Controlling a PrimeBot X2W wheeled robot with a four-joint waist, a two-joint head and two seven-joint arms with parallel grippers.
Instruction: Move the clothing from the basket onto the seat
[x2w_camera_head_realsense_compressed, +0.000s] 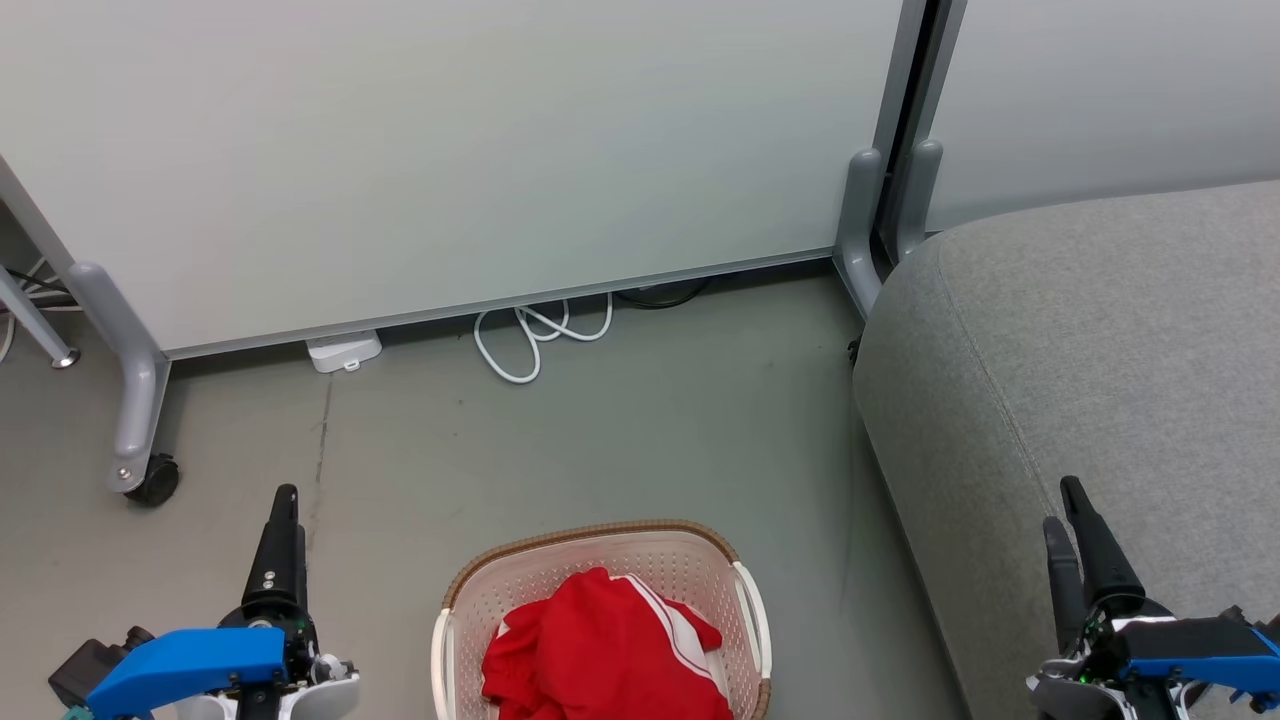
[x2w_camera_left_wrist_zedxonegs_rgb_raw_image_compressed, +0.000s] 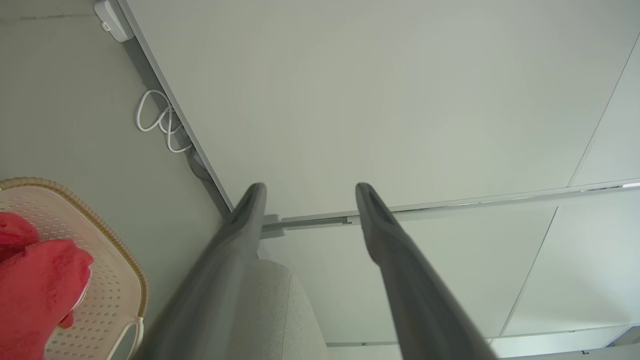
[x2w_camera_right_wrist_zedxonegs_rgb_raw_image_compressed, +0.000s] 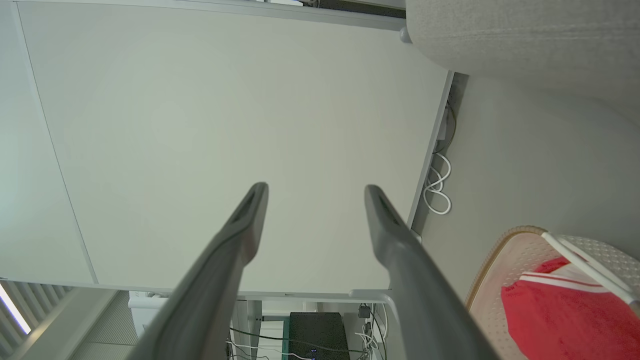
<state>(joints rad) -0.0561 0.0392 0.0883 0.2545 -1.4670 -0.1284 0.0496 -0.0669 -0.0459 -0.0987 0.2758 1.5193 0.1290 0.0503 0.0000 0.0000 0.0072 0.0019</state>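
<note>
My left gripper (x2w_camera_left_wrist_zedxonegs_rgb_raw_image_compressed: 311, 190) and right gripper (x2w_camera_right_wrist_zedxonegs_rgb_raw_image_compressed: 315, 189) hang spread wide and empty on either side of the basket (x2w_camera_head_realsense_compressed: 590, 532), where the clothing (x2w_camera_head_realsense_compressed: 600, 650) lies heaped, the seat (x2w_camera_head_realsense_compressed: 1100, 330) beyond on my right; a careless pinch could catch the basket's wall or drag it along.

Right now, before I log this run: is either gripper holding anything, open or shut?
Left gripper: open, holding nothing.
Right gripper: open, holding nothing; the bright red fabric clothing lies in the cream-white perforated plastic basket.
</note>
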